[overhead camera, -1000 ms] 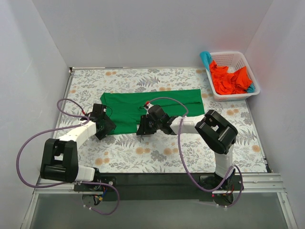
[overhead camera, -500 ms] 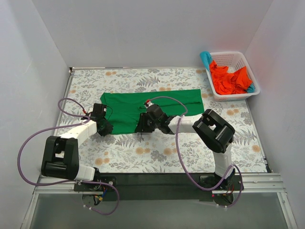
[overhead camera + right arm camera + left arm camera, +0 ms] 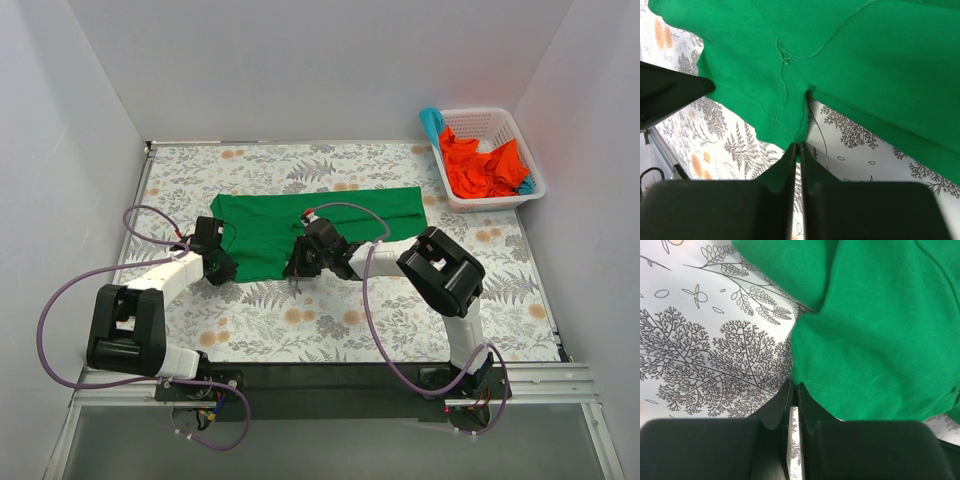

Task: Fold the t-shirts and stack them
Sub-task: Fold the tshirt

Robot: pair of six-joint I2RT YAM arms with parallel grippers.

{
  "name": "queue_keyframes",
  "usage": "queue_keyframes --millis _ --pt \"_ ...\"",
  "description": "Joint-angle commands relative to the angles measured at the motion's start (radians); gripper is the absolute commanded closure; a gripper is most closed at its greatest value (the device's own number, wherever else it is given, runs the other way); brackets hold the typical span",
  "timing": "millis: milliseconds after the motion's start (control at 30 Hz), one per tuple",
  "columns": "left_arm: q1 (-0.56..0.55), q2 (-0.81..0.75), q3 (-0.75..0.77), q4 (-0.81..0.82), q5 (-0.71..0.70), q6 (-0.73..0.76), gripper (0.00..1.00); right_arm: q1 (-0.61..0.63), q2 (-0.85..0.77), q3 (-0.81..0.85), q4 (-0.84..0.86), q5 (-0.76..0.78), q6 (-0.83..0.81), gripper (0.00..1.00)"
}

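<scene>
**Top view.** The green t-shirt (image 3: 260, 235) is laid flat on the floral-patterned table (image 3: 400, 320), a little left of centre, with its long side running left to right. The left gripper (image 3: 226, 271) is set at the shirt's near left corner. The right gripper (image 3: 297, 268) is set at the near edge, toward the middle. How the jaws stand cannot be read from this height. A white lattice basket (image 3: 497, 204) is placed at the far right corner of the table, well apart from the green shirt. Orange-red t-shirts (image 3: 478, 168) are heaped inside it, and a teal-blue t-shirt (image 3: 432, 122) is draped over its far left rim. Purple cables (image 3: 60, 300) are looped beside each arm.

**Left wrist.** The left gripper (image 3: 793, 387) is seen with its fingers drawn together, only a thin slit being left between them. The stitched hem corner of the green t-shirt (image 3: 880, 340) is pinched at the fingertips. The rest of the cloth is spread up and to the right, lying on the table (image 3: 715, 350). A second layer of green is folded over at the top.

**Right wrist.** The right gripper (image 3: 798, 146) is likewise seen closed, fingers pressed side by side. A gathered edge of the green t-shirt (image 3: 890, 60) is nipped between the tips, where a hemmed flap meets the main body. A loose thread (image 3: 782, 65) is noted along a seam just above the grip. Table print (image 3: 850, 145) is exposed beneath the cloth to the right.
</scene>
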Motion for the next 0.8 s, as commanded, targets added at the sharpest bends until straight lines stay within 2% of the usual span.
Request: queue_keyframes --millis 0,33,200,367,500,767 --pt "-0.003 -0.04 0.036 -0.013 0.02 0.012 1.0 0.004 0.027 0.0 -0.04 0.017 -0.014 0.96" --pt "-0.003 -0.048 0.047 -0.009 0.015 0.017 1.0 0.002 0.017 0.008 -0.039 0.02 -0.018 0.99" --pt "-0.003 -0.04 0.168 -0.019 -0.011 0.052 1.0 -0.033 -0.032 0.045 -0.039 0.016 -0.074 0.99" --pt "-0.003 0.055 0.336 0.023 -0.058 0.077 1.0 -0.074 -0.038 0.161 -0.048 0.002 -0.132 0.99" --pt "-0.003 0.167 0.455 0.041 -0.057 0.098 1.0 -0.113 0.011 0.255 -0.053 -0.027 -0.15 0.99" --pt "-0.003 0.322 0.551 0.153 -0.04 0.129 1.0 -0.189 0.161 0.418 -0.053 -0.095 -0.172 0.99"
